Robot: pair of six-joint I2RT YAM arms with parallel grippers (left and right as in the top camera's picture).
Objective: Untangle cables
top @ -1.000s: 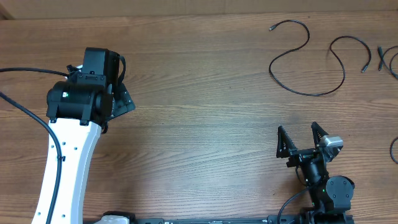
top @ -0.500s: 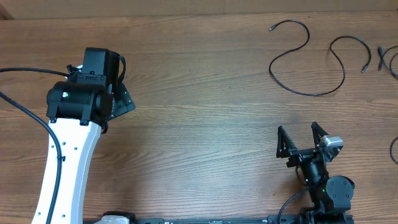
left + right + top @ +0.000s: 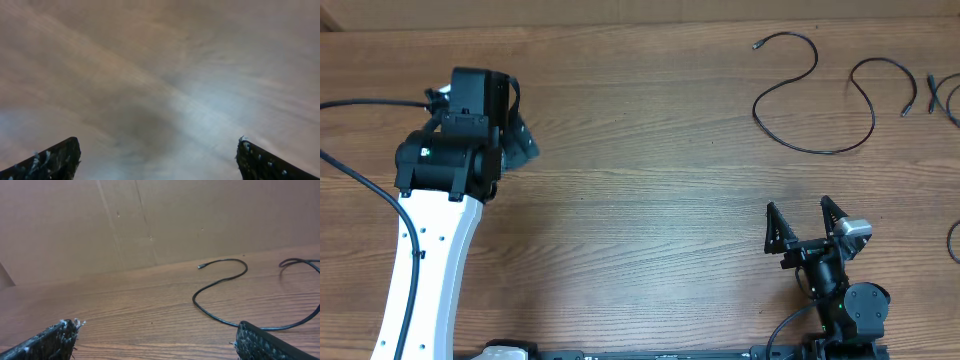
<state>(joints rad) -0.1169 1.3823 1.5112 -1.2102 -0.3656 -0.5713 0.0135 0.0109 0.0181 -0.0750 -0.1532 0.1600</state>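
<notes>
Eyes on the cables: the long black cable (image 3: pixel 835 152) lies on the far right of the wooden table (image 3: pixel 650 200), snaking in loose open curves that do not cross each other. Its small plug end (image 3: pixel 757 45) points left at the far edge. Just to its right, at the frame's right edge, there's a second cord (image 3: pixel 931 92), cut off by the picture. A third bit of cord (image 3: pixel 952 243) peeks in lower on the right edge, nearer the robot. Nothing is touching any of them.

The right gripper (image 3: pixel 798 212) sits near the front right, well short of the long cable, jaws spread wide and nothing between them. From the right wrist camera that cable (image 3: pixel 194 299) curves across the wood ahead of the spread fingers (image 3: pixel 55 337), with a brown cardboard wall (image 3: pixel 200 220) behind it.

Over on the left, well apart from all the cords, the left gripper (image 3: pixel 159 141) hangs high over bare, blurred wood, its fingers also wide apart and empty. From overhead it is mostly hidden under its black wrist housing (image 3: pixel 470 130), atop the white arm link (image 3: pixel 420 270).
</notes>
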